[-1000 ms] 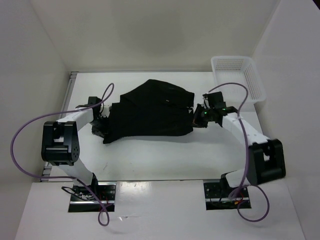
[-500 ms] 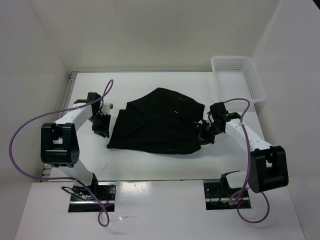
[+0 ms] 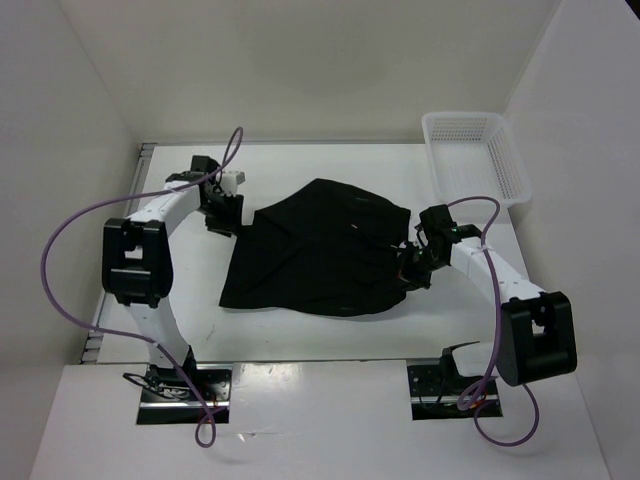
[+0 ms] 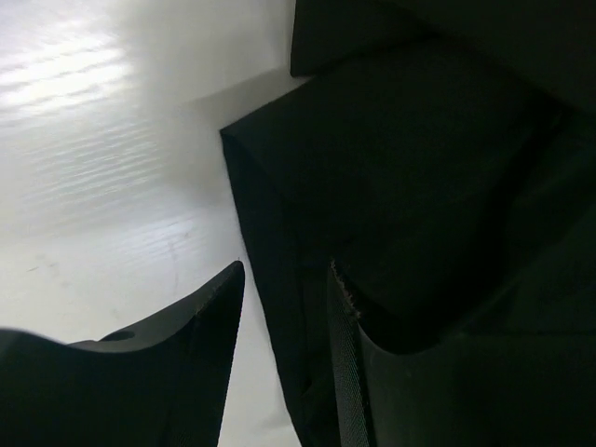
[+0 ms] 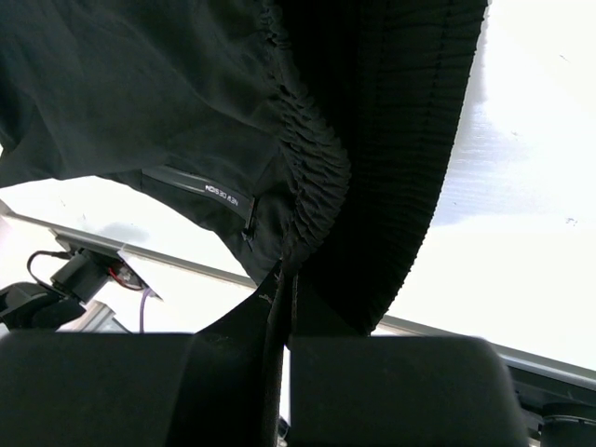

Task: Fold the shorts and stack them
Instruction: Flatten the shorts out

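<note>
The black shorts [image 3: 320,252] lie spread and rumpled on the middle of the white table. My left gripper [image 3: 224,206] is open at their far left corner. In the left wrist view its gripper [image 4: 287,270] has the fabric's edge [image 4: 391,168] between and beyond the parted fingers, which are not closed on it. My right gripper [image 3: 412,268] is shut on the shorts' right edge. In the right wrist view that gripper [image 5: 284,279] pinches the gathered elastic waistband [image 5: 312,168], and a small white label mark [image 5: 228,197] shows on the cloth.
A white plastic mesh basket [image 3: 475,155] stands at the far right corner. White walls close in the table [image 3: 300,330] on the left, back and right. Purple cables loop from both arms.
The shorts have slid right and towards me with my right gripper. My left gripper let go of their left edge and moved away from me to the far left corner.
</note>
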Action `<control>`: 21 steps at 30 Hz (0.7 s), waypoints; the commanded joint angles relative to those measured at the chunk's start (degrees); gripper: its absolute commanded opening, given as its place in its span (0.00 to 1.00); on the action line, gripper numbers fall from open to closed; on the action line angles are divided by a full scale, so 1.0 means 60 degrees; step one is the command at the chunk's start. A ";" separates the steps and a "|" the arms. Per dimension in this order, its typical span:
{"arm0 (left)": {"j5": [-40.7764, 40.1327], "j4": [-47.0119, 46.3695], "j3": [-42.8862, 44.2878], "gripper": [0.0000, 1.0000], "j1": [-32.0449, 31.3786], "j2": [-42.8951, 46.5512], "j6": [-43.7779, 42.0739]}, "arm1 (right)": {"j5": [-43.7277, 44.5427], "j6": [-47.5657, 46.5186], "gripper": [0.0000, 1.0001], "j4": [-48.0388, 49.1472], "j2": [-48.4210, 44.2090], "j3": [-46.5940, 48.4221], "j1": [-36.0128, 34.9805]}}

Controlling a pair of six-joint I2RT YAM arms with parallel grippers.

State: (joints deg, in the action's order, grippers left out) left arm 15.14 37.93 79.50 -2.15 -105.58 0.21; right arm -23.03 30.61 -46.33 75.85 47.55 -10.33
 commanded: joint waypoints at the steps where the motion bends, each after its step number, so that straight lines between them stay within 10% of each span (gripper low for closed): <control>1: 0.0436 0.0008 0.0035 0.49 -0.0037 -0.0522 -0.0035 | 0.0117 0.0069 0.00 -0.0043 -0.0323 0.0073 0.0066; 21: 0.1769 -0.1488 -0.0098 0.51 -0.0037 -0.1344 -0.0035 | 0.0293 0.0157 0.00 -0.0043 -0.0499 0.0073 0.0066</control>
State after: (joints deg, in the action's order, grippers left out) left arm 22.37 31.22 78.17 -2.57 -113.65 0.25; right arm -21.76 30.89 -46.33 74.56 47.55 -10.33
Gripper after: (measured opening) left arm 0.510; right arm 0.012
